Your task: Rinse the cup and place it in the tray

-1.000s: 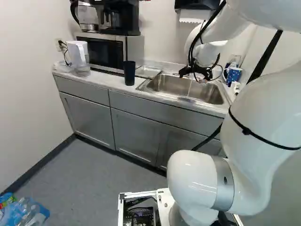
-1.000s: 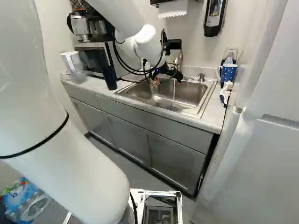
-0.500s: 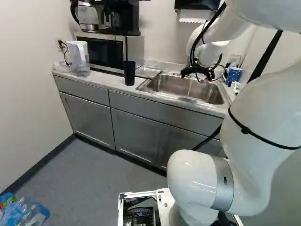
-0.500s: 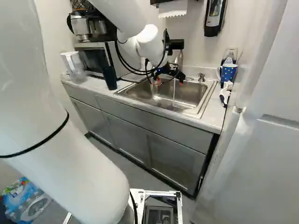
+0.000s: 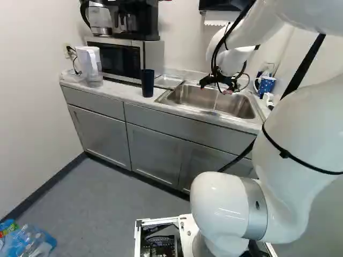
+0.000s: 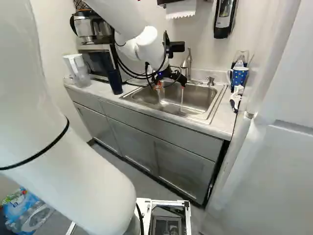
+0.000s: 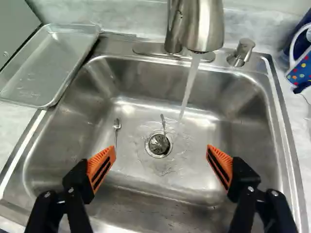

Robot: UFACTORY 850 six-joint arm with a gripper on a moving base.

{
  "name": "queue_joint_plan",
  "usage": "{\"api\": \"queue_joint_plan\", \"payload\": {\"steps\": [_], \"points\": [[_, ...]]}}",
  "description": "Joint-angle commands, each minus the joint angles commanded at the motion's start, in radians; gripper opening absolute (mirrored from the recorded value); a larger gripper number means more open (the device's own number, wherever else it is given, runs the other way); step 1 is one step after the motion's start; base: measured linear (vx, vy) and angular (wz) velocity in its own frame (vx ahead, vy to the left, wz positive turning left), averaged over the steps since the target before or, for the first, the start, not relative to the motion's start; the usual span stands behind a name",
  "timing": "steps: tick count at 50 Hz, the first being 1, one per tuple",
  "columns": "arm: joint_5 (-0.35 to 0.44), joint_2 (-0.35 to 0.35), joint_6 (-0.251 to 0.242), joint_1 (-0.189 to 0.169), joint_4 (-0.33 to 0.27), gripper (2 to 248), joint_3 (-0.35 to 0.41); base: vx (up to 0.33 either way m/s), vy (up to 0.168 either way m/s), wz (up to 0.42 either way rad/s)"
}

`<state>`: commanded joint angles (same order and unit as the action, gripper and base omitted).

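Note:
Over the sink hangs my gripper (image 6: 170, 84), its fingers wide apart. In the wrist view the gripper (image 7: 161, 162) is open, with nothing held between its orange pads. A dark tumbler (image 5: 147, 83) stands upright on the counter left of the sink in the left base view. The blue dotted mug (image 6: 238, 76) is on the counter at the sink's other side. A metal tray (image 7: 46, 68) lies flat beside the basin. Water runs from the faucet (image 7: 206, 29) into the sink (image 7: 238, 141). Which cup is meant, I cannot tell.
Two thin metal utensils lie in the basin, one (image 7: 116, 125) beside the drain and one (image 7: 163, 122) at it. A microwave (image 5: 120, 56) and a white pitcher (image 5: 89, 63) stand beyond the tumbler. A white door (image 6: 269, 137) stands at the right of the right base view.
The arm's wrist and open gripper have shifted left over the sink in both base views, towards the tumbler's side. Base, tumbler and mug have stayed in place.

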<state>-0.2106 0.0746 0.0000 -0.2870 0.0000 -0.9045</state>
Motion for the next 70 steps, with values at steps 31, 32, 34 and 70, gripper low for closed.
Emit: {"api": "queue_joint_plan", "payload": {"steps": [31,32,34,70], "points": [[0.0,0.028,0.0,0.106,0.0,247,0.027,0.0,0.0,0.0],[0.0,0.029,0.0,0.109,0.0,247,0.027,0.0,0.0,0.0],[0.0,0.031,0.0,0.116,0.0,247,0.029,0.0,0.0,0.0],[0.0,0.057,0.0,0.241,0.0,247,0.054,0.0,0.0,0.0]]}}
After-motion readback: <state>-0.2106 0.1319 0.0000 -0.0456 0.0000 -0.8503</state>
